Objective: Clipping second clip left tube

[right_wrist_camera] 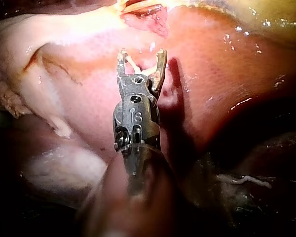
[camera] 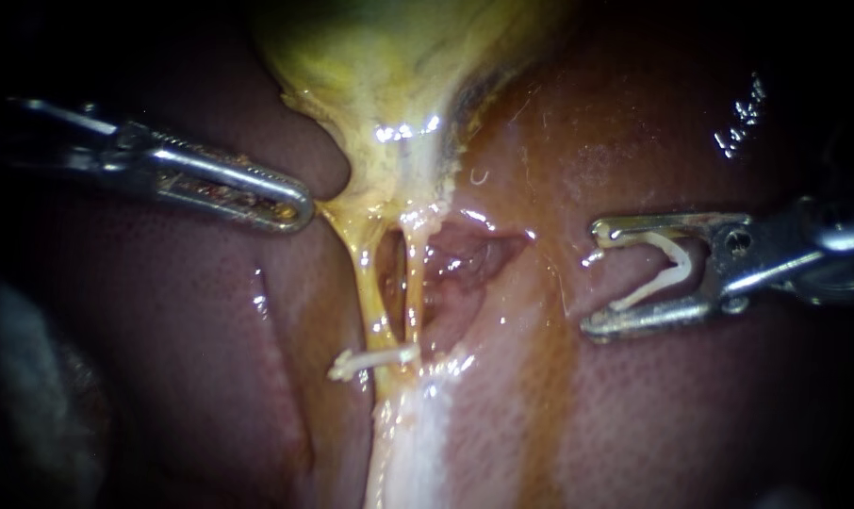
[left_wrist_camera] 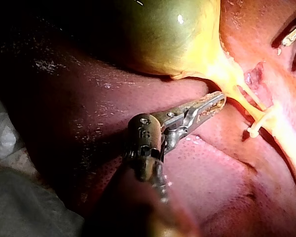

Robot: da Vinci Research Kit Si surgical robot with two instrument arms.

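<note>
One white clip (camera: 375, 360) sits across the left tube (camera: 363, 283), low on it and well below the gallbladder (camera: 380, 66). The right instrument (camera: 597, 281) hangs over the liver (camera: 691, 415), well apart from that tube, on its right. Its claw stands wide, grasping the second clip (camera: 661, 273), itself spread open, by both legs. The left instrument (camera: 290, 209) has its claw clenched on tissue at the gallbladder's neck, drawing it to the left.

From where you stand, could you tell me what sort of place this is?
Likely a surgical practice bench: liver and gallbladder lie exposed, a clip sits on a tube, my right instrument carries another clip.
</note>
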